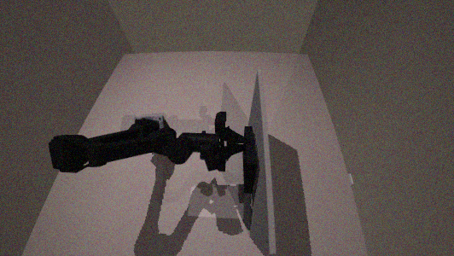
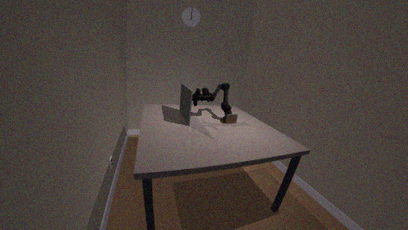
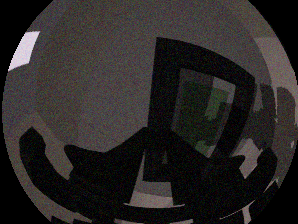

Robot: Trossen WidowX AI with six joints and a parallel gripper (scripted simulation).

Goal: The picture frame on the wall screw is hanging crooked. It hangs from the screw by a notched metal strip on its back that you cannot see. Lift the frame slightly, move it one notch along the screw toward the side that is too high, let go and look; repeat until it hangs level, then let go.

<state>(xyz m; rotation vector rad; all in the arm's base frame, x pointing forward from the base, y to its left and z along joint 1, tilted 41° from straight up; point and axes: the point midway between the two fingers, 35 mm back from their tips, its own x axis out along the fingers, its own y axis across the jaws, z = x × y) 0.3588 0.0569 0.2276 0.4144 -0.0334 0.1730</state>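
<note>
Black and tilted, the picture frame (image 3: 200,96) hung on the upright wall panel (image 1: 260,171) standing toward the table's (image 2: 172,153) far edge. The claw (image 1: 244,144) was clenched on the frame's dark border, the arm (image 1: 128,145) reaching across to it from its base (image 2: 230,119).

- In the top view, the picture frame (image 1: 249,158) shows only as a dark edge against the wall panel (image 1: 260,171); its face and back are hidden.
- The panel's lower end is cut off at 6 o'clock.
- The gripper (image 3: 156,156) fingertips merge into the frame's dark border (image 3: 162,96) in the wrist view.
- From the exterior, the arm (image 2: 222,93) is too small to read.
- The wall clock (image 2: 191,16) face is blurred.
</note>
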